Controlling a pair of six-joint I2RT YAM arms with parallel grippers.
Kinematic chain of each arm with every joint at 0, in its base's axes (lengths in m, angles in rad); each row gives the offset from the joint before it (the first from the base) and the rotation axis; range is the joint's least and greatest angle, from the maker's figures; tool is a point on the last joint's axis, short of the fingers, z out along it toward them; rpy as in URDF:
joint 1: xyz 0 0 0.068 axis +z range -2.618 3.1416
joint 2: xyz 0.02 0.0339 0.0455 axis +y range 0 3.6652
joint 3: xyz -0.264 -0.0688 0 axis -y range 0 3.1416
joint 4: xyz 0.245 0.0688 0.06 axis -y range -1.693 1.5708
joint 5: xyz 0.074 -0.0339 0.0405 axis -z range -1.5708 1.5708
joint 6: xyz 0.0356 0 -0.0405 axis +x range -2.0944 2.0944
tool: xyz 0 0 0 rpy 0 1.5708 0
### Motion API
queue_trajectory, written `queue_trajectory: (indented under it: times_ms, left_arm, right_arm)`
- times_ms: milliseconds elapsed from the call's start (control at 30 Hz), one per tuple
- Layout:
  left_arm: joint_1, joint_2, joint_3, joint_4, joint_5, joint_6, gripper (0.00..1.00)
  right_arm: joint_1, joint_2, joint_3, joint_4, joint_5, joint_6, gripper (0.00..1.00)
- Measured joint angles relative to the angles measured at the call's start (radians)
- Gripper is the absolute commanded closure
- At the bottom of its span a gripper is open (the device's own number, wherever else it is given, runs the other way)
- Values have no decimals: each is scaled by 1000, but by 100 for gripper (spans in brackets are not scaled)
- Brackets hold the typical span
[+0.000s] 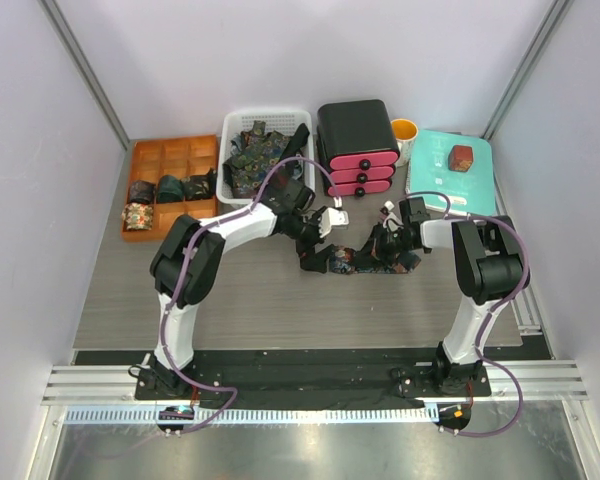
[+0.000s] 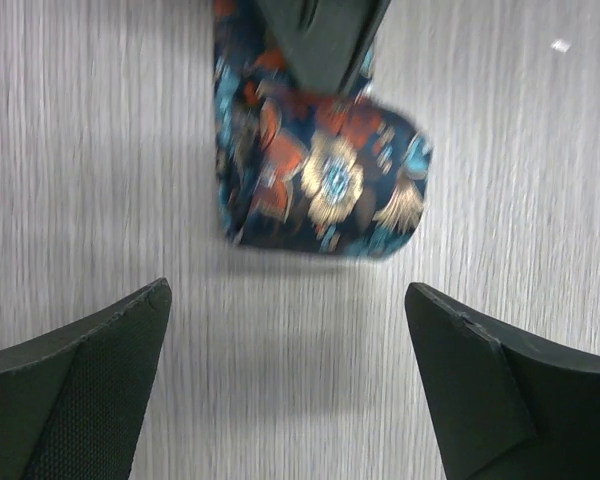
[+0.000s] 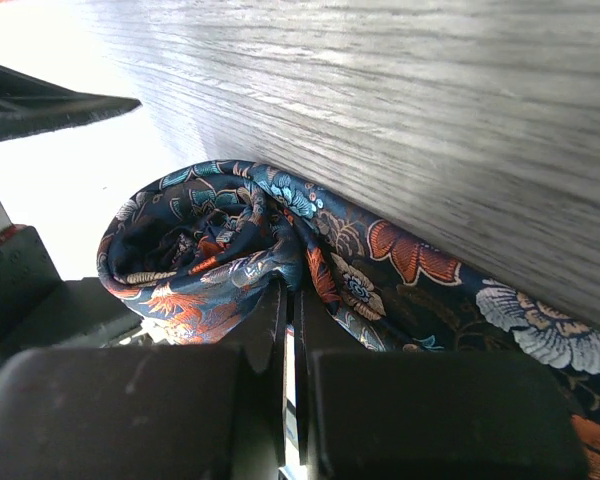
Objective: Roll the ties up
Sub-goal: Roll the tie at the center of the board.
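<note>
One tie (image 1: 355, 262), dark with orange and blue floral print, lies crumpled on the table between my two grippers. My left gripper (image 1: 325, 228) is open and empty. In the left wrist view it (image 2: 288, 290) hovers just short of the tie's blunt end (image 2: 320, 170), not touching it, and a dark shape covers the end's far part. My right gripper (image 1: 385, 240) is shut on the tie. In the right wrist view its jaws (image 3: 291, 290) pinch a fold beside a loosely wound bunch of the tie (image 3: 200, 250).
A white basket (image 1: 230, 125) at the back holds several unrolled ties. An orange compartment tray (image 1: 145, 155) at back left holds several rolled ties. A black and pink drawer unit (image 1: 358, 148), a yellow cup (image 1: 405, 130) and a teal board (image 1: 455, 185) with a small red-brown box (image 1: 462, 157) stand at back right.
</note>
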Motion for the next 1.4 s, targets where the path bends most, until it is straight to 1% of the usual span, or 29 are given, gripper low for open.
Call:
queue_trajectory:
  times_ms: [100, 200, 333, 367, 433, 500, 533, 600, 633, 667, 700, 733, 833, 933, 967, 1067, 1200, 1400]
  left_arm:
    - [-6, 0, -31, 81, 46, 0, 0]
    - [-19, -1, -66, 158, 59, 6, 0]
    - [-49, -1, -96, 210, 32, 20, 16]
    - [-58, -1, -96, 216, 21, 26, 23]
    - [-78, -1, -93, 227, 2, 37, 30]
    - [-93, 0, -84, 225, -21, 47, 34]
    - [-99, 0, -80, 226, -33, 52, 40]
    - [-110, 0, -73, 224, -52, 60, 48]
    - [-113, 0, -70, 215, -61, 62, 57]
    - [-113, 0, -67, 201, -69, 64, 60]
    - [-113, 0, -61, 185, -74, 66, 64]
    - [-113, 0, -55, 167, -76, 66, 70]
    - [-114, 3, -26, 105, -90, 72, 77]
    - [-126, 21, 26, 29, -120, 85, 78]
    - [-131, 27, 42, 11, -131, 87, 78]
    - [-143, 53, 87, -39, -162, 93, 76]
    - [-149, 71, 119, -74, -190, 96, 75]
    - [-153, 101, 175, -130, -205, 94, 73]
  right_arm:
    - [0, 8, 13, -17, -3, -9, 99]
    - [-1, 14, 22, -29, -7, -16, 99]
    - [-1, 20, 29, -36, -13, -24, 99]
    - [-1, 21, 29, -36, -15, -24, 99]
    - [0, 21, 29, -34, -17, -23, 99]
    - [4, 21, 26, -22, -18, -18, 99]
    - [7, 21, 23, -11, -18, -10, 99]
    - [24, 21, 8, 34, -19, 20, 99]
    - [35, 21, 6, 44, -18, 27, 99]
    - [45, 21, 2, 60, -16, 36, 98]
    - [53, 21, 0, 72, -14, 46, 93]
    - [58, 21, -1, 82, -13, 51, 91]
    - [73, 21, 3, 90, -7, 56, 84]
    - [66, 18, 21, 38, -2, 25, 73]
    - [58, 13, 23, 16, 2, 13, 66]
    - [19, -24, 23, -68, 4, -25, 57]
    - [-15, -90, 21, -113, 3, -25, 55]
    - [11, -138, -5, -58, -12, 41, 53]
